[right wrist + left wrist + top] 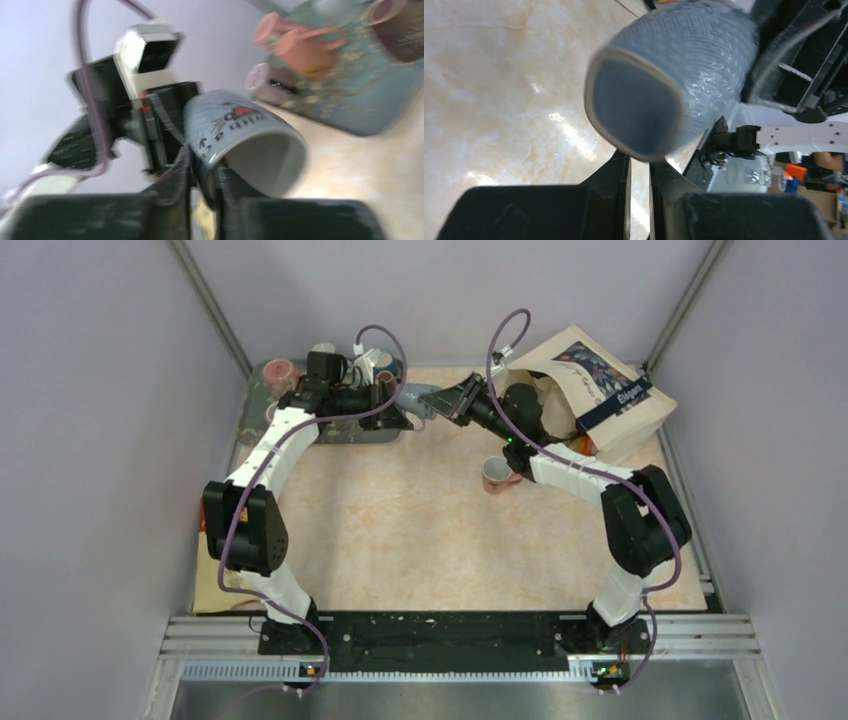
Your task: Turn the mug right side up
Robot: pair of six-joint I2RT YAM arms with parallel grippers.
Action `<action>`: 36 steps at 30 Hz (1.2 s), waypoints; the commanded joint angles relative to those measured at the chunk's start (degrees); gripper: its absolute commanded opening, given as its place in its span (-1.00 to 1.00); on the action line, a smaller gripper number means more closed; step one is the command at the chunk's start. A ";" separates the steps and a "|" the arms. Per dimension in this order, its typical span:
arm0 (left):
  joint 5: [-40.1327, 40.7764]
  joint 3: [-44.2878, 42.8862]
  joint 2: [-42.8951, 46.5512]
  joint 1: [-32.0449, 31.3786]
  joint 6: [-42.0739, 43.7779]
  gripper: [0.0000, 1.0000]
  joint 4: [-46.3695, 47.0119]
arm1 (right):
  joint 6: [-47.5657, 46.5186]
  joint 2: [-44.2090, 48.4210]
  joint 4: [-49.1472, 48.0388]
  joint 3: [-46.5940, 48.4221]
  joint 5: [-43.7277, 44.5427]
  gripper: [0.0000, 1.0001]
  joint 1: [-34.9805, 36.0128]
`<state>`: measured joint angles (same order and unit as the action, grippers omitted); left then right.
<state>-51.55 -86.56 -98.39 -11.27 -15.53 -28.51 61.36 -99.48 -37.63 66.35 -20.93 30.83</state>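
Observation:
A grey-blue mug (416, 398) with black writing hangs in the air on its side between my two grippers, at the back middle of the table. In the right wrist view my right gripper (202, 167) is shut on the mug (240, 135) at its rim, one finger inside and one outside. In the left wrist view the mug's base (639, 107) faces the camera. My left gripper (639, 165) has its jaws a narrow gap apart right under the mug, tips hidden by it, apparently pinching it. In the top view the left gripper (398, 416) meets the right gripper (437, 401).
A blue-green tray (262, 390) with pink mugs (300, 45) lies at the back left, just behind the left gripper. A pink mug (497, 476) stands on the table under the right arm. A paper bag (600, 390) lies at the back right.

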 commanded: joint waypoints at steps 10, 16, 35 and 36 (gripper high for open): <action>1.56 -3.08 1.46 6.80 19.32 0.98 -14.87 | -30.91 7.60 26.78 8.06 10.84 -1.00 1.01; 11.42 -7.69 0.83 15.47 30.78 0.98 -22.55 | -47.79 -0.19 52.34 21.69 15.64 -1.00 5.73; 44.14 -10.34 -6.92 21.76 24.12 0.71 -9.62 | -55.21 -22.68 85.52 35.91 27.63 -1.00 13.99; 42.68 -10.71 -7.26 21.79 26.62 0.71 -9.28 | -55.24 -22.81 85.53 35.81 27.43 -1.00 13.99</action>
<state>-9.37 -95.42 -105.06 10.68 8.08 -42.87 7.40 -120.44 44.10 101.10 4.93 45.08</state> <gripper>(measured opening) 0.860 0.054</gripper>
